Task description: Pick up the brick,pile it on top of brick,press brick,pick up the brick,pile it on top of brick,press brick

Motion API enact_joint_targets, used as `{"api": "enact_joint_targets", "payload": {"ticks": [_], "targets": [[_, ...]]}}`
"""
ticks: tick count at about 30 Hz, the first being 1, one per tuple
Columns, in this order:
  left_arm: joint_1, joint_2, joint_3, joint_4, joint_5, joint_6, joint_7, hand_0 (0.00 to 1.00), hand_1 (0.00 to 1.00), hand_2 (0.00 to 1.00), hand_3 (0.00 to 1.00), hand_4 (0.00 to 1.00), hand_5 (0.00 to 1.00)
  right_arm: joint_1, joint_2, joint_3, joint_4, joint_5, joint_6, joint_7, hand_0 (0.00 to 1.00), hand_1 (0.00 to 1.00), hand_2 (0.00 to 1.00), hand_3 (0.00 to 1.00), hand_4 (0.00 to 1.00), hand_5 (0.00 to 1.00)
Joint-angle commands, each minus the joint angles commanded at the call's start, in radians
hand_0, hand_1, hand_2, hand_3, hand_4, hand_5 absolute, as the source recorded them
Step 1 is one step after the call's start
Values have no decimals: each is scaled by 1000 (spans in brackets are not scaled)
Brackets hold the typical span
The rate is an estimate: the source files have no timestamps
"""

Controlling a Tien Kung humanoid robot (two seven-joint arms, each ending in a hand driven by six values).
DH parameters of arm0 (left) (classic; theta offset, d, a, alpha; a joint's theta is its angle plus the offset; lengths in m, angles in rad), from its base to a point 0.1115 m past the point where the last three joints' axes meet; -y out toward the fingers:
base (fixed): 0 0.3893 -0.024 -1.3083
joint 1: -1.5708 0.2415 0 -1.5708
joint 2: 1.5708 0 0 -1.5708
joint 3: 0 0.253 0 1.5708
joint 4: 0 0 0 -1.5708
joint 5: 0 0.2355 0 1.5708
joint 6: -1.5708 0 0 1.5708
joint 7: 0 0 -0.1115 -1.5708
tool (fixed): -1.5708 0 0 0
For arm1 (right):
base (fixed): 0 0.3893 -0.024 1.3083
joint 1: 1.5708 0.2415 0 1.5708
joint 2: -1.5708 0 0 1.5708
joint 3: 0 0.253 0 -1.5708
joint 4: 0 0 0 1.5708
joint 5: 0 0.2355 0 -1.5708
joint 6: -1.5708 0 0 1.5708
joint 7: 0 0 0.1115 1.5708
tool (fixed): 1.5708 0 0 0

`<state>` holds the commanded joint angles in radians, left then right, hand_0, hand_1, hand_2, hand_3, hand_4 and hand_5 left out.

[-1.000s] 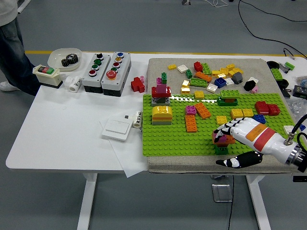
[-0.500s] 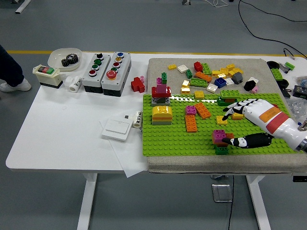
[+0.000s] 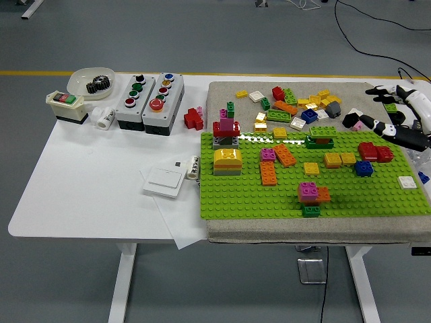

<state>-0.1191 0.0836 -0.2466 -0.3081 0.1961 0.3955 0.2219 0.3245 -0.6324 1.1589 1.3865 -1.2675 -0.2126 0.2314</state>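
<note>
A small stack stands on the green baseplate (image 3: 256, 198) near its front: a magenta brick (image 3: 308, 190) on top of an orange brick (image 3: 323, 194), over a green brick (image 3: 311, 210). My right hand (image 3: 378, 109) hovers at the picture's right edge, above the mat's back right corner, far from the stack. Its fingers are spread and hold nothing. Loose bricks (image 3: 303, 104) lie scattered on the grey mat behind the plate. Other bricks on the plate include yellow (image 3: 312, 168), blue (image 3: 363, 168) and red (image 3: 375, 152) ones. My left arm does not show.
A yellow-on-grey block (image 3: 227, 161) and a red-and-magenta stack (image 3: 225, 131) stand at the plate's left. Two button boxes (image 3: 149, 101), a white bowl with a gear (image 3: 91, 82), a switch box (image 3: 66, 105) and a white wall switch (image 3: 163, 182) sit on the table's left half.
My right hand let go of the stack near the plate's front and rose back to the far right edge. The person's legs at the upper left have left the picture.
</note>
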Motion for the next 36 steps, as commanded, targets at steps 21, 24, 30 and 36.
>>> {"api": "enact_joint_targets", "payload": {"ticks": [21,24,30,36], "targets": [[14,-1,-74,17,106,-5,38,746,736,743,592,646,669,-39,70,177,-196,453,200,-54,945,835,862,874,998,998],[14,-2,-72,16,104,-4,37,746,736,743,592,646,669,-45,73,187,-197,449,210,-63,945,835,862,874,998,998],[9,-4,-43,7,73,-5,22,746,733,738,592,646,669,-54,70,203,-179,444,209,-67,938,829,861,874,998,998],[2,-5,-35,2,69,-5,18,745,733,734,593,647,671,-73,79,226,-163,434,211,-75,933,829,859,870,998,998]]}}
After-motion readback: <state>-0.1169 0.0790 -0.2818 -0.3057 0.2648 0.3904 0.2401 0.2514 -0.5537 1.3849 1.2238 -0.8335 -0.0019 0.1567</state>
